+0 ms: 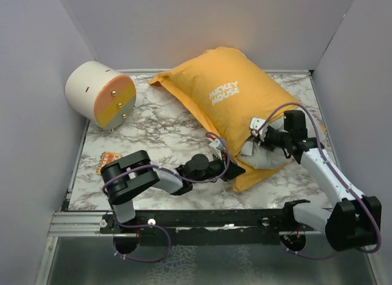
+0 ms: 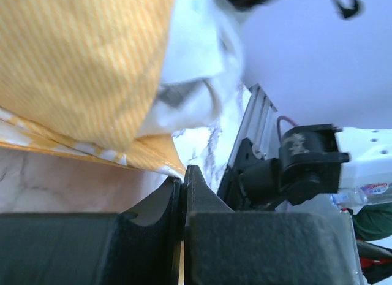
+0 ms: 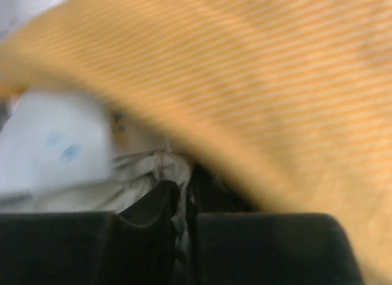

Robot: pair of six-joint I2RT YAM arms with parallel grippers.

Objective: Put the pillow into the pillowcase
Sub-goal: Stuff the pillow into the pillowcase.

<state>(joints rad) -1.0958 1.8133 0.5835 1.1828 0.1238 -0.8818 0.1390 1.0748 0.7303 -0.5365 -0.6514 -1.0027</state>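
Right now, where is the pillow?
The pillow sits right of centre in the top view, mostly inside the pillowcase, its white end poking out beside the right pincer.

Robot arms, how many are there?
2. The left arm lies low at the near left, reaching the near edge of the orange pillowcase. The right arm is at the near right, reaching the white pillow poking out of it. None seems hidden.
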